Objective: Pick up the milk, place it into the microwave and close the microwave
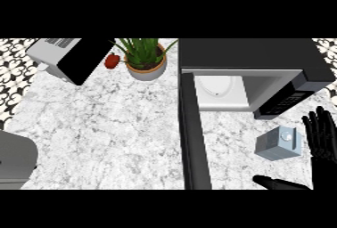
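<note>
Milk carton [280,142] stands on the counter [118,133], in front of the open microwave [250,67] and right of its swung-out door [194,142]. Right hand [321,133] is just beside the carton's right side, fingers straight and spread, holding nothing. Potted plant [146,58] is at the back of the counter.

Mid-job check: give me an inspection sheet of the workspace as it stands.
Surface: white marble counter.
Job's things: milk carton standing on the counter before the microwave, door open.
Clutter: potted plant, red pepper, grey appliance at the back left.
Hands: right hand open beside the milk carton, holding nothing; left hand not in view.
Cables: nothing seen.
Surroundings: patterned tiles behind; grey object at left edge.
</note>
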`<state>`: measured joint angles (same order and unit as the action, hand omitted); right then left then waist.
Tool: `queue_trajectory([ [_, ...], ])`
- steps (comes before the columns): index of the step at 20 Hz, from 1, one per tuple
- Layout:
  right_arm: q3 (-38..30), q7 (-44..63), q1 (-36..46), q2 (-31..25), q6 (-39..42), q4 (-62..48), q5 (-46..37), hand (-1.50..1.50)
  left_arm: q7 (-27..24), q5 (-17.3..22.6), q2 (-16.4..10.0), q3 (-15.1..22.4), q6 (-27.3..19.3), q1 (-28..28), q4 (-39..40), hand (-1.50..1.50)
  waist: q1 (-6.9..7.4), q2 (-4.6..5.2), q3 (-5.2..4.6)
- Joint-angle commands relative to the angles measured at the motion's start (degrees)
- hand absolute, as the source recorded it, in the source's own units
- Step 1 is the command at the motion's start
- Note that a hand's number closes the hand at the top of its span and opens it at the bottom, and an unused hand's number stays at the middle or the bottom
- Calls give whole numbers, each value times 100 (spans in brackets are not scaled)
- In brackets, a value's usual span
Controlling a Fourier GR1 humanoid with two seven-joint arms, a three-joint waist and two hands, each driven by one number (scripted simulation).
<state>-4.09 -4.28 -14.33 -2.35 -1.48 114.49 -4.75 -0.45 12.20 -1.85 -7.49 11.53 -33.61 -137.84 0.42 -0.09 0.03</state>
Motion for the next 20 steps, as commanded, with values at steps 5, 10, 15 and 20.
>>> queue_trajectory([
  [5, -771, -921, 56, -209, 25, -1231, 192, -150, -578, 366, 175, -308, 463, -257, 165, -150, 7, -3, -3],
  [10, -1047, -1190, 222, -347, 165, -1873, 361, -150, -162, 826, 77, -669, 604, -384, -339, -150, 5, -1, -1],
  [15, -1175, -2256, 426, -387, 379, -3147, 364, -150, -187, 933, 111, -801, 713, -387, -330, -150, 32, 2, 2],
  [20, -1422, -2862, 800, -574, 519, -4145, 430, -150, -332, 758, 181, -828, 803, -205, -90, -150, 21, 7, 2],
])
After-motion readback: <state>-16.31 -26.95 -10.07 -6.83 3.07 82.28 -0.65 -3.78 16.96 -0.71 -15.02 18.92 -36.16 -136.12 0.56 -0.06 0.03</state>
